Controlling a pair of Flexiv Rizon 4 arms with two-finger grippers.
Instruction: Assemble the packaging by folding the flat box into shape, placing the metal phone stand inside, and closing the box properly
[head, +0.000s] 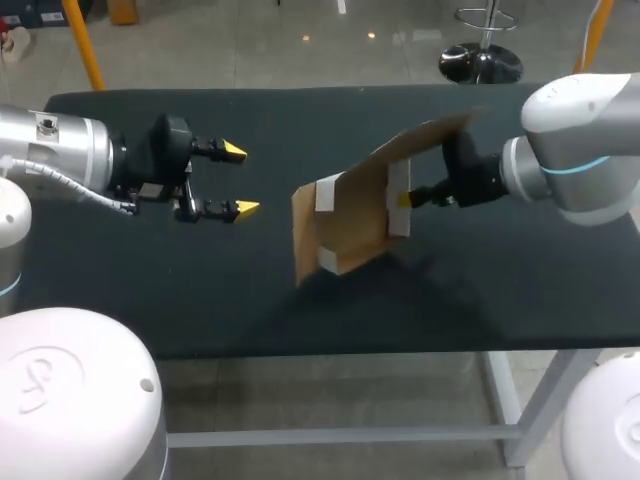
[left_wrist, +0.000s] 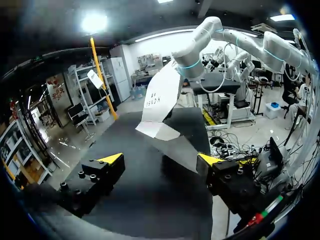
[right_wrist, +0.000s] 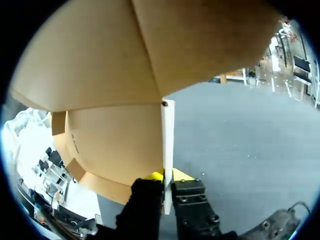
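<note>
One box (head: 350, 215) is all the packaging in sight. It is a single piece of thin card, brown inside and white outside, partly opened. It is held tilted above the worktop (head: 200, 300), just right of the frame's centre in the head view. Its lower corner hangs close to the dark surface, and I cannot tell whether it touches.

The box looks light and only moderately stiff. The panels should hinge easily at their creases but would likely bow or crumple if pinched hard in the middle of a face. The best hold is probably at an edge or close to a fold line, where the card is firmest. The smooth white outer side may slip under a weak pinch.

One right hand (head: 405, 200) has the box, coming in from the right of the frame. In the right wrist view the two fingers of the right hand (right_wrist: 167, 176) are closed narrowly on a white edge of the box (right_wrist: 115, 75), one on each face.

One left hand (head: 240, 179) hangs at the left of the frame, well apart from the box, with its fingers spread wide and nothing between them. In the left wrist view the box (left_wrist: 161, 97) stands well ahead of the left hand (left_wrist: 160, 159).

There is one worktop under it all. No stand shows in any view.
</note>
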